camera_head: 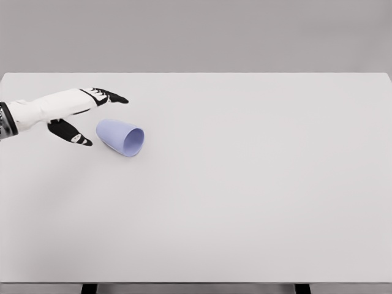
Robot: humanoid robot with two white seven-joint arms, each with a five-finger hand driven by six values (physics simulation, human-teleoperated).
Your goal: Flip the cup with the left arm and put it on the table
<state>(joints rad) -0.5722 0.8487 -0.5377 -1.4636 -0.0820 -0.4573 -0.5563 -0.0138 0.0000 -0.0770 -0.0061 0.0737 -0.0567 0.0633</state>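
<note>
A pale lavender cup [120, 137] lies on its side on the white table [245, 184], left of the middle, its mouth facing right and toward me. My left hand [92, 116] reaches in from the left edge, just left of and behind the cup's base. Its black fingers [113, 97] stretch out above the cup and the thumb [70, 132] points down beside it. The hand is spread and holds nothing; a small gap shows between it and the cup. The right arm does not appear.
The table's far edge runs along the top and its front edge along the bottom, with two dark legs [89, 288] showing below. A plain grey wall stands behind.
</note>
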